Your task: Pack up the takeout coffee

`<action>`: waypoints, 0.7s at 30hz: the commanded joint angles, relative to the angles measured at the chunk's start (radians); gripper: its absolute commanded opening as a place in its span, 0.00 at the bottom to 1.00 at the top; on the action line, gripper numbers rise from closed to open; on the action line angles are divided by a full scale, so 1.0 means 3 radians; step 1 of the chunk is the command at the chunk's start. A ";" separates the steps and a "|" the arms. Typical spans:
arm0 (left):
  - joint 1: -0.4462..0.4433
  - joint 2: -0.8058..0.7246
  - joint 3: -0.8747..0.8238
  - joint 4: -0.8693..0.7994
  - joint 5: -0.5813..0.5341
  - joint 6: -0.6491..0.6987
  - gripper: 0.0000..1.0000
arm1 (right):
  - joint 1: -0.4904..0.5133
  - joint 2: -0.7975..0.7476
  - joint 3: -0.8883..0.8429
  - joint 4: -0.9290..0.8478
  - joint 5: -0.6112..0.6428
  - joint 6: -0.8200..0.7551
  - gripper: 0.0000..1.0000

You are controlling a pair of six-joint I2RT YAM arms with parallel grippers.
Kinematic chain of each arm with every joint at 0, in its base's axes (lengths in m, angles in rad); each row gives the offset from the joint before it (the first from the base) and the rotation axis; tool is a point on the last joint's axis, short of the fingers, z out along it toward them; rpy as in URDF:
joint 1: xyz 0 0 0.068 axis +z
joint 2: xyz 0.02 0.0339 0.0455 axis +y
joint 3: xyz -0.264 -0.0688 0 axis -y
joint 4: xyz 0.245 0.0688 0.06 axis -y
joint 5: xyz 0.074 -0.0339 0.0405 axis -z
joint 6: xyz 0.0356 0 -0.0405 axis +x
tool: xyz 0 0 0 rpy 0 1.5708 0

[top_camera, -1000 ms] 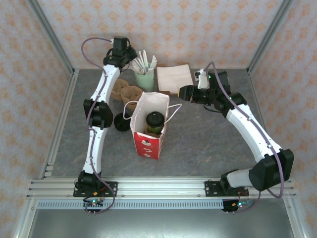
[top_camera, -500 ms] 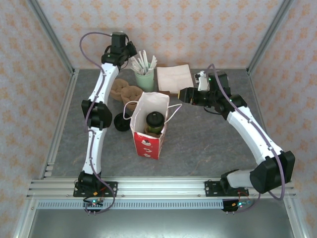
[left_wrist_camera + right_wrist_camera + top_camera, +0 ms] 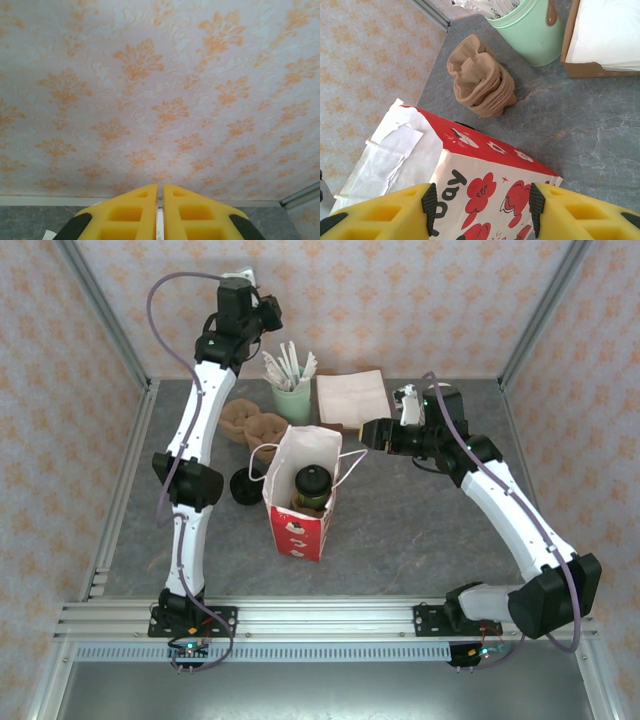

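Coffee [image 3: 312, 485] is sitting upright inside the bag [image 3: 298, 528], lid up, long axis vertical. Right gripper [image 3: 366, 428] is hovering just beside the bag's far right rim, with its fingers spread wide and gripping nothing. The cup is lying to that gripper's left and lower, down in the bag. Left gripper [image 3: 268, 312] is hanging high at the back wall, facing it, fingers pressed almost together, empty, well apart from the bag. Right arm is nearer.

Left hand [image 3: 268, 314], yellow-fingered, has risen up & back twd the orange-patterned wall [image 3: 160, 90]; mint-green plastic utensil cup [image 3: 293, 401] now well below it.
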 commanded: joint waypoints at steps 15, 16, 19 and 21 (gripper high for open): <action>-0.0152 -0.0730 0.0105 -0.0249 0.0093 0.0336 0.09 | 0.0034 -0.0160 -0.0034 0.0073 0.0167 -0.0090 0.54; -0.0167 -0.0760 0.0108 -0.0256 0.0108 0.0345 0.09 | 0.0033 -0.0160 -0.0029 0.0059 0.0165 -0.0095 0.54; -0.0187 -0.0847 0.0105 -0.0298 0.0133 0.0361 0.07 | 0.0032 -0.0179 -0.0036 0.0057 0.0163 -0.0106 0.53; -0.0202 -0.0897 0.0100 -0.0335 0.0145 0.0390 0.07 | 0.0032 -0.0180 -0.0044 0.0055 0.0160 -0.0113 0.54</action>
